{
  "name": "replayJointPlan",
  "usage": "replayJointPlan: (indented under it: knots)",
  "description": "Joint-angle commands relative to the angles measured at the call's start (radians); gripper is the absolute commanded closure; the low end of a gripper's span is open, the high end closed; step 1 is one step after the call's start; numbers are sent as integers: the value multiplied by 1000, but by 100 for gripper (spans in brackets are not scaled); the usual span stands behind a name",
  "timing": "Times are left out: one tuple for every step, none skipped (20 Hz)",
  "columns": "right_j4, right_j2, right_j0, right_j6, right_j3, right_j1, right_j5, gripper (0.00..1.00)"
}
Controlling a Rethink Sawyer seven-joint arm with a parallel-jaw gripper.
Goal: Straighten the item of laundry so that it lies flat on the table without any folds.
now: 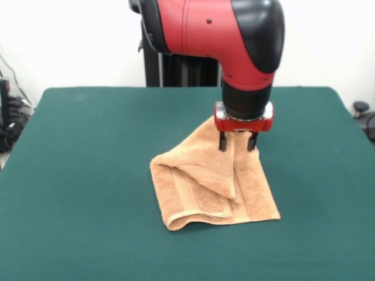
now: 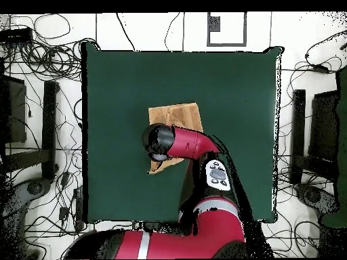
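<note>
The towel is lying folded over itself near the middle of the table, one corner drawn up into a peak; its front edge is curling in a rolled fold at the lower left; the gripper is standing upright over that raised corner, its two dark fingers set slightly apart and pinching the cloth between them; in the overhead view the arm is covering part of the towel; bare green table is extending widely on every side.
</note>
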Motion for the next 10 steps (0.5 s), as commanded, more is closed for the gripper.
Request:
replayJointPlan:
  knots:
    - [22,124,-10,134,129,12,-66,0]
    - [21,124,-11,134,135,9,-70,0]
    - [21,122,-10,136,139,5,-70,0]
    - [21,119,-9,138,146,-2,-71,0]
    - [21,117,-10,139,150,-7,-71,0]
    - [21,116,-12,138,154,-12,-70,0]
    - [20,114,-13,137,156,-16,-67,0]
    - [20,113,-16,134,158,-20,-63,0]
    - [20,114,-17,134,164,-24,-63,0]
    - [21,116,-12,140,166,-18,-72,0]
